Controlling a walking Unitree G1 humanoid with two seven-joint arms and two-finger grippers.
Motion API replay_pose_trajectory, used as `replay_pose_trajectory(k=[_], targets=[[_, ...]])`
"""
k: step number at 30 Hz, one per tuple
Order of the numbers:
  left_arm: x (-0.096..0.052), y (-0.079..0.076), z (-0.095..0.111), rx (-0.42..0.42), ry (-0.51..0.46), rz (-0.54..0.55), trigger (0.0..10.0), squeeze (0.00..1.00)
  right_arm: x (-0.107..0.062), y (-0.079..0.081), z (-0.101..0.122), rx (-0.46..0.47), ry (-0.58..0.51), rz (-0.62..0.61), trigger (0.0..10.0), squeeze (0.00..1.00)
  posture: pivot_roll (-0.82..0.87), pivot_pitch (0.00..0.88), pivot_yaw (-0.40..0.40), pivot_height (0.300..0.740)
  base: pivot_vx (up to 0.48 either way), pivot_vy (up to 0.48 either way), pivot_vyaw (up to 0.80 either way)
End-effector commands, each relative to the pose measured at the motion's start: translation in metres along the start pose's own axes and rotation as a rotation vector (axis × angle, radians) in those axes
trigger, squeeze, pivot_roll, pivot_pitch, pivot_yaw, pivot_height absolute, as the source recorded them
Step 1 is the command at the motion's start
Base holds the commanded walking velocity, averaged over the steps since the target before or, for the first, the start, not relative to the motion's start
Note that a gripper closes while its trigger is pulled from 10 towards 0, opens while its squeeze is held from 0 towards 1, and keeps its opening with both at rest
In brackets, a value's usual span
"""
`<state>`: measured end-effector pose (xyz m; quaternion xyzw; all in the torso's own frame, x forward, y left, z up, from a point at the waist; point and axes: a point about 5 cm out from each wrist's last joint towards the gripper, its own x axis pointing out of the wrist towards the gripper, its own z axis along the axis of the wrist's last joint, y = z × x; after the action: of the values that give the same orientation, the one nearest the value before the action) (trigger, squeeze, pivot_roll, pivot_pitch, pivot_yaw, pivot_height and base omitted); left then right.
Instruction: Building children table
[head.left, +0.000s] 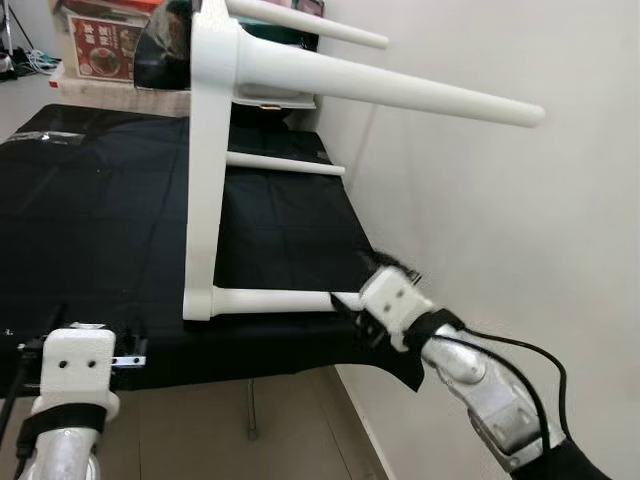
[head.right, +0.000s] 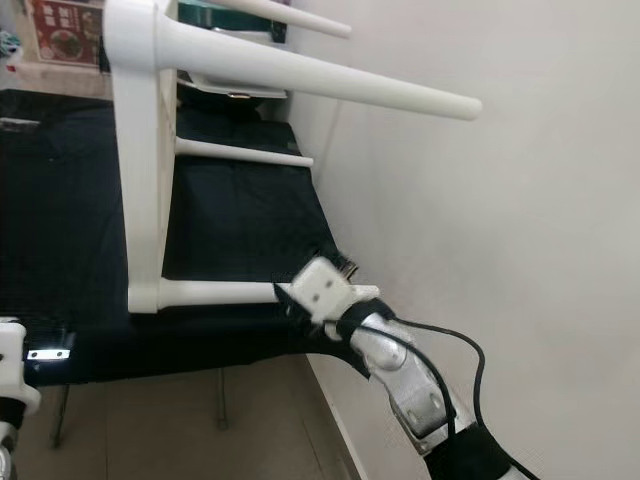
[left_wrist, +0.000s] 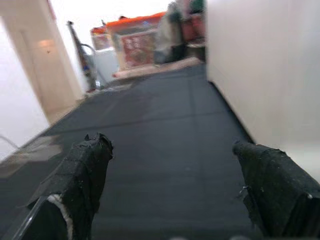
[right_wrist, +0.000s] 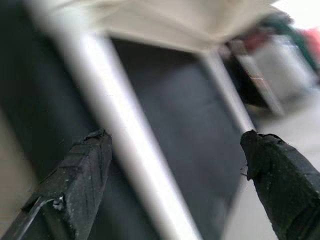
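Left eye view: small white children's table (head.left: 215, 150) tipped on its side on black cloth-covered desk (head.left: 90, 220), flat top upright and edge-on, round white legs sticking out toward the pale wall (head.left: 500, 250) on the right. Lowest leg (head.left: 275, 299) lying along the cloth near the desk's front edge, long axis running across from the tabletop toward the wall, free end next to the right gripper (head.left: 350, 312). Upper leg (head.left: 400, 90) jutting out high above it, two more farther back.

Right wrist view: two black fingers (right_wrist: 80, 175) spread wide, with a blurred white leg (right_wrist: 125, 145) passing slantwise between them, nearer one finger than the other, not yet pinched. Right gripper therefore astride the lowest leg near its outer end, reaching in from the wall side. Contact with the leg not clear through the blur.

Left gripper (left_wrist: 170, 190) low at the desk's near left edge, well apart from the table, fingers likewise spread over bare black cloth and holding nothing. Cluttered shelf with a red box (head.left: 100, 45) beyond the desk's far end.

Right arm clearly nearer. Likely next: closing across the leg's width, square to its long axis, to steady or turn it.
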<state>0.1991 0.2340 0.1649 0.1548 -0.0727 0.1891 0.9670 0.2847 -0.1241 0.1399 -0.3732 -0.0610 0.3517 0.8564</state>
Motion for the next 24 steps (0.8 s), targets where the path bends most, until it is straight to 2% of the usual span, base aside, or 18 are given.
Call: replay_pose_trajectory(k=[1,7,10,13,14,16,18,20,24], targets=[[0.003,0.001,-0.004,0.011,0.021,0.007,10.0,0.00,-0.003,0.009,-0.006,-0.048,0.008,0.084,10.0,0.00,0.17,0.000,-0.190,0.740,0.000,0.000,0.00],[0.008,0.006,-0.005,0.016,0.019,0.034,10.0,0.00,-0.004,0.014,-0.012,-0.085,0.018,0.141,10.0,0.00,0.16,0.000,-0.187,0.740,0.000,0.000,0.00],[0.012,0.010,-0.007,0.011,0.040,0.098,10.0,0.00,0.022,0.007,-0.028,-0.176,0.119,0.095,10.0,0.00,0.17,0.000,-0.195,0.740,0.000,0.000,0.00],[0.013,0.009,-0.007,0.007,0.043,0.103,10.0,0.00,0.030,0.009,-0.032,-0.181,0.148,0.103,10.0,0.00,0.17,0.000,-0.200,0.740,0.000,0.000,0.00],[0.014,0.006,-0.007,0.001,0.043,0.101,10.0,0.00,0.036,0.016,-0.037,-0.194,0.168,0.137,10.0,0.00,0.18,0.000,-0.204,0.740,0.000,0.000,0.00],[0.016,0.001,-0.006,-0.005,0.039,0.084,10.0,0.00,0.043,0.032,-0.041,-0.171,0.193,0.198,10.0,0.00,0.19,0.000,-0.206,0.740,0.000,0.000,0.00],[0.017,-0.001,-0.006,-0.007,0.037,0.078,10.0,0.00,0.045,0.036,-0.041,-0.148,0.197,0.201,10.0,0.00,0.19,0.000,-0.208,0.740,0.000,0.000,0.00],[0.018,-0.003,-0.005,-0.007,0.033,0.067,10.0,0.00,0.047,0.036,-0.041,-0.107,0.201,0.191,10.0,0.00,0.19,0.000,-0.207,0.740,0.000,0.000,0.00],[0.019,-0.004,-0.006,-0.006,0.037,0.060,10.0,0.00,0.050,0.032,-0.043,-0.085,0.211,0.176,10.0,0.00,0.19,0.000,-0.196,0.740,0.000,0.000,0.00]])
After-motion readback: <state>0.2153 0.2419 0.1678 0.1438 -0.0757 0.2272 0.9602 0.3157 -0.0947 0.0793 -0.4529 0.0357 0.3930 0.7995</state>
